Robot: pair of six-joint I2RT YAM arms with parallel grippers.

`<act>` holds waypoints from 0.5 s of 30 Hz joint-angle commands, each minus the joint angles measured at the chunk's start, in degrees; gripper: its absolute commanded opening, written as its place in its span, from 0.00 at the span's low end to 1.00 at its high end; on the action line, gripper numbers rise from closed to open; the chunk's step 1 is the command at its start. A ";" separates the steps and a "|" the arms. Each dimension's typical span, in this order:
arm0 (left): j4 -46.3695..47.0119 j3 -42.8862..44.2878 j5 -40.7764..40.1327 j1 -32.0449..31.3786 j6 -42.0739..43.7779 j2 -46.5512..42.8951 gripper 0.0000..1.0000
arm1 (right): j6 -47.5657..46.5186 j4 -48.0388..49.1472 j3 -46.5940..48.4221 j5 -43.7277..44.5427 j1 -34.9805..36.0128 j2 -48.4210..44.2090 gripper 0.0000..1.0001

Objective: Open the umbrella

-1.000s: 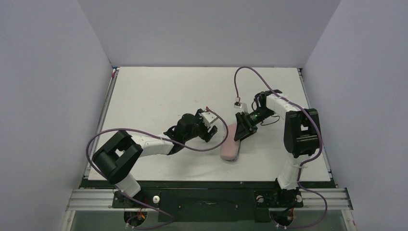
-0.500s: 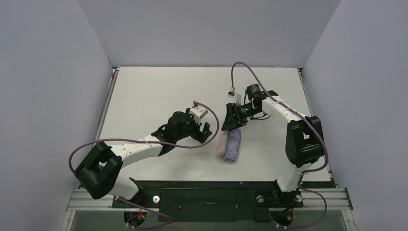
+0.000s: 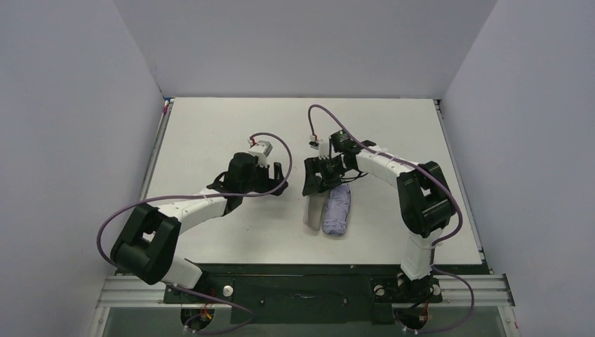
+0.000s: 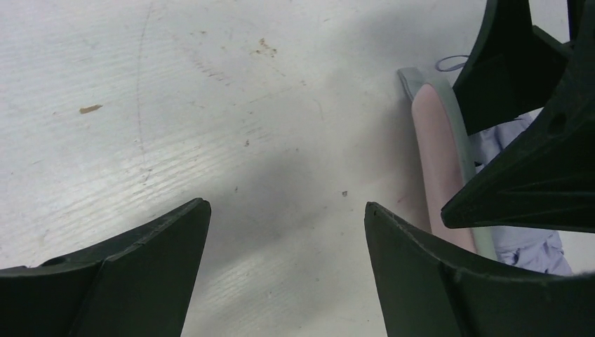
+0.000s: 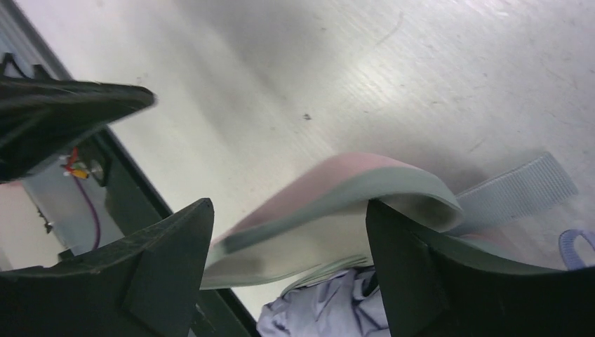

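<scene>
The folded umbrella (image 3: pixel 338 210) lies as a crumpled lilac bundle on the white table (image 3: pixel 210 126), its fabric low in the right wrist view (image 5: pixel 337 305) and at the right edge of the left wrist view (image 4: pixel 526 246). The pale pink sleeve (image 3: pixel 312 210) lies along its left side. My right gripper (image 3: pixel 313 179) hangs over the sleeve's far end, open. The sleeve's grey-lined flap (image 5: pixel 330 196) sags between its fingers, draped against the right one (image 5: pixel 414 260). My left gripper (image 3: pixel 278 179) stands open to the left of the sleeve (image 4: pixel 438 161), with only bare table between its fingertips (image 4: pixel 288 207).
A grey webbing strap (image 5: pixel 519 186) and a lilac loop (image 5: pixel 579 246) trail from the far end of the bundle. The left gripper's finger (image 5: pixel 70 105) shows close by. The table's black front rail (image 3: pixel 302 270) runs just below the umbrella.
The right gripper has swung left, drawing the sleeve off the umbrella so the lilac fabric is bared, and has widened its jaws. The left gripper has drawn back to the left and opened further.
</scene>
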 commanded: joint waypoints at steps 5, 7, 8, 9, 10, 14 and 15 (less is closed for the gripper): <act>-2.45 1.93 0.97 3.86 -2.59 2.00 0.79 | -7.83 -4.23 2.86 7.73 1.08 2.87 0.83; -2.33 1.96 1.41 4.51 -2.46 2.16 0.79 | -9.50 -6.21 4.80 6.66 1.06 3.06 0.84; -2.31 2.02 1.52 4.62 -2.08 2.07 0.79 | -10.30 -6.76 6.13 6.18 1.05 2.81 0.84; -2.18 2.08 1.85 4.64 -1.93 2.00 0.79 | -10.55 -7.59 6.65 4.96 0.99 1.89 0.84; -2.14 2.16 2.05 4.66 -1.55 1.65 0.79 | -11.45 -7.85 7.43 4.49 0.98 1.16 0.84; -2.21 2.38 2.79 4.66 -0.37 0.48 0.79 | -13.51 -8.27 7.75 3.39 1.03 -4.99 0.84; -2.29 2.41 3.00 4.66 -0.02 0.32 0.79 | -12.71 -8.32 7.68 4.39 0.76 -7.29 0.83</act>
